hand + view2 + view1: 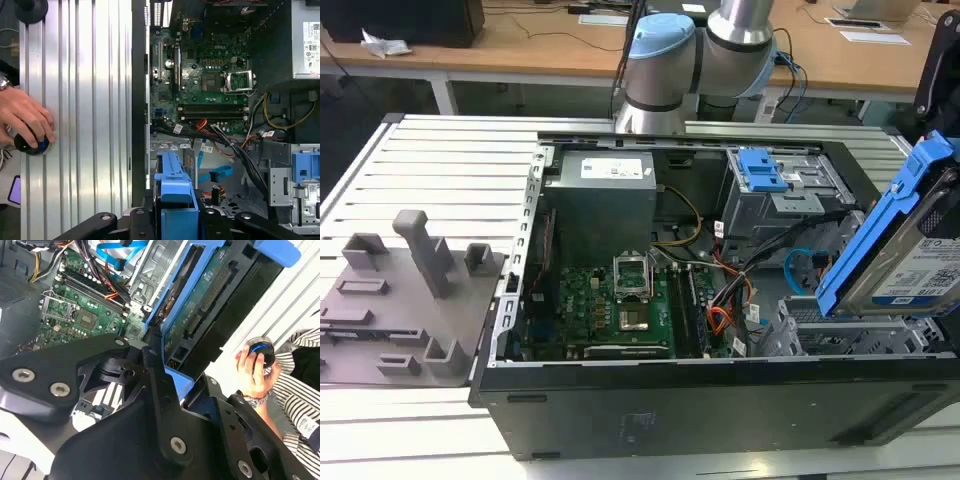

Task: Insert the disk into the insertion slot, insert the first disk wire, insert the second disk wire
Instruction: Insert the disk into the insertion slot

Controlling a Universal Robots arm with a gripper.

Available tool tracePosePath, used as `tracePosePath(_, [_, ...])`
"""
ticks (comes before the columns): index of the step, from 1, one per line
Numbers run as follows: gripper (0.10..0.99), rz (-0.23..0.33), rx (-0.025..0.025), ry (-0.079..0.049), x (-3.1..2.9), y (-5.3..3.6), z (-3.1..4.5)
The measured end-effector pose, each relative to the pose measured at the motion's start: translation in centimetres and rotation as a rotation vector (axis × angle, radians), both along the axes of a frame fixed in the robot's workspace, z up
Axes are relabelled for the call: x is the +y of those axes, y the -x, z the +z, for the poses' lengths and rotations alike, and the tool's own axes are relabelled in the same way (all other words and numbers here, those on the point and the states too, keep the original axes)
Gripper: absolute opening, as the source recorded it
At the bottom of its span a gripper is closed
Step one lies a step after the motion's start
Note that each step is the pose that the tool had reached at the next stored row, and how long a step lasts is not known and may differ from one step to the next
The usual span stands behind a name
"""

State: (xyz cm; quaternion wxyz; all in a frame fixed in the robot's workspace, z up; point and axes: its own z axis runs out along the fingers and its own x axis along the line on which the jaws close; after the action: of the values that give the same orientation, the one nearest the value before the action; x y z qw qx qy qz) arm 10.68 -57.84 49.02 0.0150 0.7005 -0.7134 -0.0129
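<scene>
Step in hand: seating the disk in the insertion slot; by the look of it, no wire is plugged into the disk yet
Disk, place: at the exterior view's right, on the near side of the open case, raised over the slot and steeply tilted
Gripper: closed on the disk's blue carrier, with black fingers on either side of it in the first wrist view; it holds nothing else
Slot, place: light-grey perforated cage under the disk, in the near right corner of the case
Second disk wire: light-blue loop just beside the slot, between it and the taller cage
Handling, judged: level the disk with the bay before entry and keep the carrier rails square to the cage walls; a skewed entry would likely jam
Hazard, judged: the blue loop and the orange-red wire bundle lie near the bay and could be pinched
Hidden: fingertips are covered by the carrier; the disk's right end is cut off at the exterior view's right edge; the bay mouth is largely behind the disk, so contact with the cage cannot be told
Hard to make out: the blue wire's plug; which cable is the first disk wire
Also present: a person's hand on a round black knob, on the slatted table, well apart from the disk
</scene>
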Motion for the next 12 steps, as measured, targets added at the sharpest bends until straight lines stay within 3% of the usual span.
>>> tracePosePath(12, [0.369, 0.0, 0.0, 0.0, 0.0, 0.0, -1.78])
